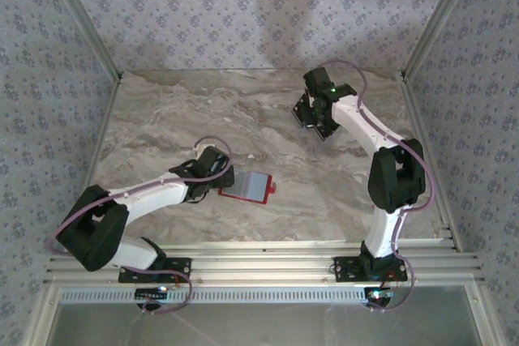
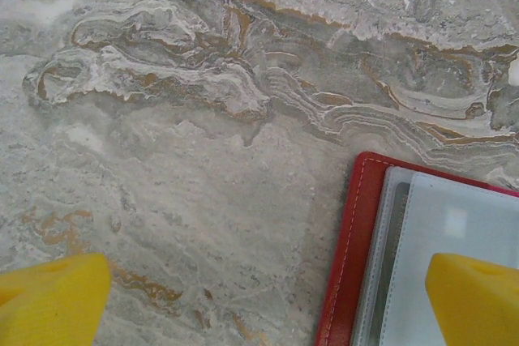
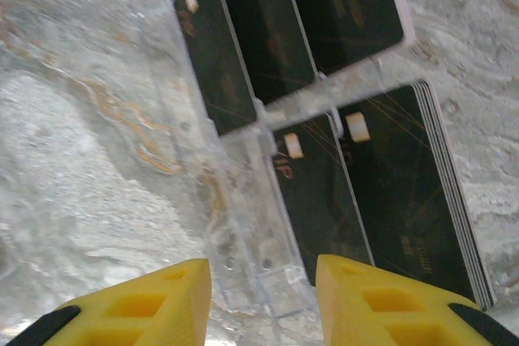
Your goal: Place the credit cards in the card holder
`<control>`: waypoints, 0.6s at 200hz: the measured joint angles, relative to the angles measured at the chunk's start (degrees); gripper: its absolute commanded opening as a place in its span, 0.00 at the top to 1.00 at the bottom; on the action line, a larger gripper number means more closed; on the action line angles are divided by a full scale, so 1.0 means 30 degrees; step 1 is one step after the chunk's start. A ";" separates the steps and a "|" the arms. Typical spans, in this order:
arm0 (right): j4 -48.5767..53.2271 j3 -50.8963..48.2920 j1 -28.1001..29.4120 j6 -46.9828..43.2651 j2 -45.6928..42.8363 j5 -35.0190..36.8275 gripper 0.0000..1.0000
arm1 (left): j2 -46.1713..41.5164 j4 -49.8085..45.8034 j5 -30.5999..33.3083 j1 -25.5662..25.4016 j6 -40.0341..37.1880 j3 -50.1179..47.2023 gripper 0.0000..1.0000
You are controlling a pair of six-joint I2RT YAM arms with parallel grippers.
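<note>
card holder (image 1: 251,187): left end hidden under the left gripper (image 1: 224,182) from above; at the left wrist, cut off by right and bottom edges.
left fingertips (image 2: 49,301): cut off by the bottom edge; one over the card holder, touching or apart impossible to tell.
credit cards (image 3: 389,216): well apart from the card holder; top row cut off, print blurred, stack too tight to count.
clear plastic tray (image 3: 247,241): outline blurred around the cards.

Near centre-left: open red rectangular folding wallet (image 1: 246,186) laid flat on grey veined marble table (image 1: 324,192) | Far right: flat black rectangular cards (image 3: 405,192) laid side by side against clear plastic tray (image 3: 243,241) | Wallet and cards set well apart.
</note>
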State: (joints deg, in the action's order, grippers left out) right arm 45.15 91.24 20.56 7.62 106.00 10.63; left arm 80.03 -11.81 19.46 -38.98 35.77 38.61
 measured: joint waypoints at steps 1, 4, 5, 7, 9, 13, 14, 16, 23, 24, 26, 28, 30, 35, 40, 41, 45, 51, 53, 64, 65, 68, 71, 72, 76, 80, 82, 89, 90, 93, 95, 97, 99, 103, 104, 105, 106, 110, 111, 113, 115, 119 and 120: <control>0.0000 -0.0022 -0.0007 -0.0007 0.0000 0.0015 0.60 | 0.0007 0.0000 -0.0007 0.0000 -0.0007 0.0007 0.00; 0.0007 -0.0117 -0.0044 -0.0015 0.0000 0.0058 0.60 | 0.0029 0.0000 -0.0022 0.0000 -0.0022 0.0022 0.00; 0.0007 -0.0153 -0.0066 -0.0029 0.0000 0.0080 0.60 | 0.0029 0.0000 -0.0022 0.0000 -0.0029 0.0029 0.00; 0.0022 -0.0182 -0.0087 -0.0044 0.0000 0.0102 0.60 | 0.0044 0.0000 -0.0044 0.0000 -0.0066 0.0029 0.00; 0.0036 -0.0233 -0.0117 -0.0051 0.0000 0.0124 0.60 | 0.0044 -0.0007 -0.0066 0.0000 -0.0066 0.0044 0.00; 0.0051 -0.0306 -0.0160 -0.0073 0.0000 0.0197 0.61 | 0.0051 0.0000 -0.0080 0.0000 -0.0073 0.0044 0.00; 0.0051 -0.0321 -0.0168 -0.0066 0.0000 0.0204 0.61 | 0.0058 0.0000 -0.0080 0.0000 -0.0080 0.0044 0.00; 0.0051 -0.0350 -0.0189 -0.0073 0.0000 0.0226 0.61 | 0.0058 0.0000 -0.0080 0.0000 -0.0080 0.0044 0.00; 0.0058 -0.0408 -0.0226 -0.0138 0.0007 0.0335 0.61 | 0.0073 0.0000 -0.0087 0.0000 -0.0124 0.0051 0.00; 0.0058 -0.0408 -0.0233 -0.0138 0.0007 0.0350 0.61 | 0.0080 -0.0007 -0.0087 0.0000 -0.0124 0.0051 0.00; 0.0058 -0.0408 -0.0240 -0.0160 0.0007 0.0379 0.61 | 0.0080 -0.0007 -0.0080 0.0000 -0.0124 0.0051 0.00; 0.0058 -0.0408 -0.0240 -0.0189 0.0007 0.0408 0.61 | 0.0080 -0.0007 -0.0087 0.0000 -0.0131 0.0051 0.00; 0.0051 -0.0408 -0.0240 -0.0204 0.0007 0.0423 0.61 | 0.0087 -0.0007 -0.0087 0.0000 -0.0131 0.0051 0.00; 0.0044 -0.0408 -0.0240 -0.0226 0.0015 0.0503 0.61 | 0.0095 -0.0007 -0.0095 0.0000 -0.0131 0.0051 0.00; 0.0036 -0.0408 -0.0240 -0.0270 0.0015 0.0561 0.61 | 0.0102 -0.0007 -0.0131 0.0000 -0.0131 0.0051 0.00; 0.0036 -0.0408 -0.0240 -0.0284 0.0015 0.0568 0.61 | 0.0102 -0.0007 -0.0138 0.0000 -0.0131 0.0051 0.00; 0.0036 -0.0408 -0.0240 -0.0291 0.0015 0.0619 0.61 | 0.0102 0.0000 -0.0153 0.0000 -0.0131 0.0051 0.00; 0.0036 -0.0408 -0.0233 -0.0350 0.0015 0.0685 0.61 | 0.0102 0.0000 -0.0153 0.0000 -0.0131 0.0051 0.00; 0.0029 -0.0408 -0.0233 -0.0350 0.0015 0.0685 0.61 | 0.0102 -0.0007 -0.0153 0.0000 -0.0131 0.0051 0.00; 0.0029 -0.0408 -0.0233 -0.0415 0.0036 0.0750 0.61 | 0.0102 0.0000 -0.0168 0.0000 -0.0131 0.0051 0.00; 0.0029 -0.0408 -0.0233 -0.0423 0.0036 0.0758 0.61 | 0.0102 0.0000 -0.0175 0.0000 -0.0131 0.0051 0.00; 0.0029 -0.0408 -0.0233 -0.0430 0.0051 0.0780 0.61 | 0.0102 0.0000 -0.0197 0.0000 -0.0131 0.0051 0.00; 0.0029 -0.0408 -0.0233 -0.0430 0.0058 0.0823 0.61 | 0.0102 0.0000 -0.0211 0.0000 -0.0131 0.0051 0.00; 0.0029 -0.0408 -0.0233 -0.0437 0.0058 0.0831 0.61 | 0.0102 0.0000 -0.0211 0.0000 -0.0131 0.0051 0.00; 0.0036 -0.0408 -0.0233 -0.0466 0.0073 0.0896 0.61 | 0.0102 -0.0007 -0.0211 0.0000 -0.0131 0.0051 0.00; 0.0036 -0.0408 -0.0233 -0.0503 0.0095 0.0940 0.61 | 0.0102 0.0000 -0.0219 0.0000 -0.0131 0.0051 0.00; 0.0036 -0.0408 -0.0233 -0.0510 0.0102 0.0984 0.61 | 0.0102 0.0000 -0.0219 0.0000 -0.0131 0.0051 0.00; 0.0036 -0.0408 -0.0233 -0.0561 0.0146 0.1093 0.61 | 0.0109 0.0000 -0.0219 0.0000 -0.0131 0.0051 0.00; 0.0029 -0.0408 -0.0233 -0.0568 0.0146 0.1115 0.61 | 0.0109 0.0000 -0.0219 0.0000 -0.0131 0.0051 0.00; 0.0029 -0.0408 -0.0233 -0.0583 0.0175 0.1188 0.61 | 0.0117 0.0000 -0.0219 0.0000 -0.0131 0.0051 0.00; 0.0029 -0.0408 -0.0233 -0.0590 0.0189 0.1202 0.61 | 0.0117 -0.0007 -0.0226 0.0000 -0.0131 0.0051 0.00; 0.0029 -0.0408 -0.0233 -0.0634 0.0204 0.1239 0.61 | 0.0117 -0.0007 -0.0219 0.0000 -0.0131 0.0051 0.00; 0.0029 -0.0408 -0.0233 -0.0648 0.0226 0.1268 0.61 | 0.0117 -0.0007 -0.0226 0.0000 -0.0131 0.0051 0.00; 0.0029 -0.0408 -0.0240 -0.0692 0.0270 0.1326 0.61 | 0.0117 0.0000 -0.0226 0.0000 -0.0131 0.0051 0.00; 0.0029 -0.0408 -0.0240 -0.0707 0.0277 0.1341 0.61 | 0.0117 0.0000 -0.0226 0.0000 -0.0131 0.0051 0.00; 0.0029 -0.0408 -0.0240 -0.0707 0.0291 0.1362 0.61 | 0.0117 0.0000 -0.0219 0.0000 -0.0131 0.0051 0.00; 0.0029 -0.0408 -0.0240 -0.0707 0.0299 0.1377 0.61 | 0.0117 0.0000 -0.0226 0.0000 -0.0131 0.0051 0.00; 0.0029 -0.0408 -0.0240 -0.0721 0.0342 0.1413 0.61 | 0.0117 0.0000 -0.0226 0.0000 -0.0131 0.0051 0.00; 0.0029 -0.0408 -0.0240 -0.0729 0.0364 0.1413 0.61 | 0.0117 0.0000 -0.0226 0.0000 -0.0131 0.0051 0.00; 0.0029 -0.0408 -0.0240 -0.0736 0.0386 0.1435 0.61 | 0.0117 0.0000 -0.0226 0.0000 -0.0131 0.0051 0.00; 0.0029 -0.0408 -0.0240 -0.0750 0.0401 0.1450 0.61 | 0.0117 0.0000 -0.0226 0.0000 -0.0131 0.0051 0.00; 0.0029 -0.0423 -0.0240 -0.0780 0.0452 0.1501 0.61 | 0.0117 0.0000 -0.0226 0.0000 -0.0131 0.0051 0.00; 0.0022 -0.0423 -0.0240 -0.0787 0.0459 0.1515 0.61 | 0.0117 0.0000 -0.0226 0.0000 -0.0131 0.0051 0.00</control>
State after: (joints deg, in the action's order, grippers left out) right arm 45.21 89.97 19.84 5.26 107.37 15.18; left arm 80.38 -11.81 18.79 -38.98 35.38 38.76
